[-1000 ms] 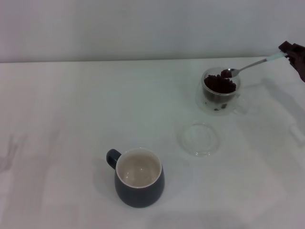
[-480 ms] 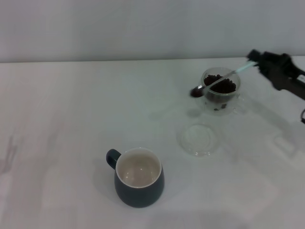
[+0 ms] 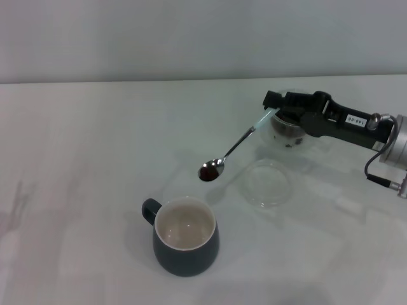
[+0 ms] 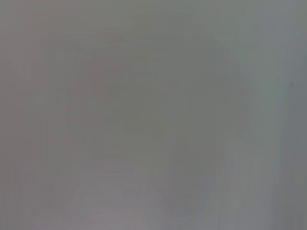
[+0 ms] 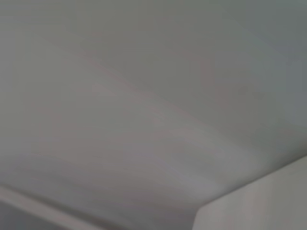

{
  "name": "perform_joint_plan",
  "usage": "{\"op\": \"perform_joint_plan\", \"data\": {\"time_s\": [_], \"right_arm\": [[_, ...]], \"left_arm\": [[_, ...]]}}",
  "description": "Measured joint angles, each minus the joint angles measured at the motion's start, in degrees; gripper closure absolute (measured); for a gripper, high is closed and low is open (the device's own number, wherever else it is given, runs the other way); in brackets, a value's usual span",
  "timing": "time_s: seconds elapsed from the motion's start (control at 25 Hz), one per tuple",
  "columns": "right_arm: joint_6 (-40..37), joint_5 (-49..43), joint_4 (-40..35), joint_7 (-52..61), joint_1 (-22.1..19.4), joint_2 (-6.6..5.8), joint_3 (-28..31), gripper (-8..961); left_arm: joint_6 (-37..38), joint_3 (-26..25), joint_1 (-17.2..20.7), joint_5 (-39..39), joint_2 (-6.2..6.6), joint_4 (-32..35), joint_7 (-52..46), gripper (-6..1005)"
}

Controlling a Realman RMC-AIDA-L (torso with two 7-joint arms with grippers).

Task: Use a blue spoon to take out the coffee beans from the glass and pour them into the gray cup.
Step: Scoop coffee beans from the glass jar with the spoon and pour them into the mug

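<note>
Head view shows your right hand (image 3: 272,107) clamped on the pale-blue-handled metal spoon (image 3: 233,149), its bowl of dark coffee beans (image 3: 208,172) hovering just beyond the dark gray ceramic mug (image 3: 185,236). Keep it level, carry it nearer over the cream interior, then tip slowly.

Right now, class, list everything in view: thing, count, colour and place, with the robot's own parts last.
table: one, white, under everything.
gray cup: one, dark slate with cream inside, near centre, nothing inside.
glass: one, clear, far right, partly hidden by the arm.
glass dish: one, clear, flat, nearer than the glass.
blue spoon: one, metal with pale-blue handle, in the air between glass and cup.
coffee beans: dark brown, in the spoon's bowl.
right gripper: one, black, holding the spoon's handle.
left gripper: not in view.
</note>
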Motion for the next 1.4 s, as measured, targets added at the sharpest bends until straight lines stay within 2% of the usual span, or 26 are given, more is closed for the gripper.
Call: {"op": "perform_joint_plan", "data": {"time_s": [0.44,0.72,1.12,1.4], "right_arm": [[-0.46,-1.31,0.08,-10.12,-1.43,2.98,-1.22,809],[-1.03,-1.3,0.61,-16.09,-2.08,3.45,-2.5,810],[-7.67,-1.03,0.23,-36.1,-2.09,3.69,-5.03,810],[-7.42,-0.75,0.45,-39.36,-2.28,3.56,-4.47,810]], "left_arm": [[-0.5,0.09,0.34,0.85,-0.06,0.23,-0.13,199],[-1.34,0.08,0.32,1.46,0.03,0.68,-0.13,199],[-1.37,0.08,-0.02,2.5,0.03,0.76,-0.4,199],[-1.37,0.08,-0.14,3.09,0.03,0.76,-0.43,199]]}}
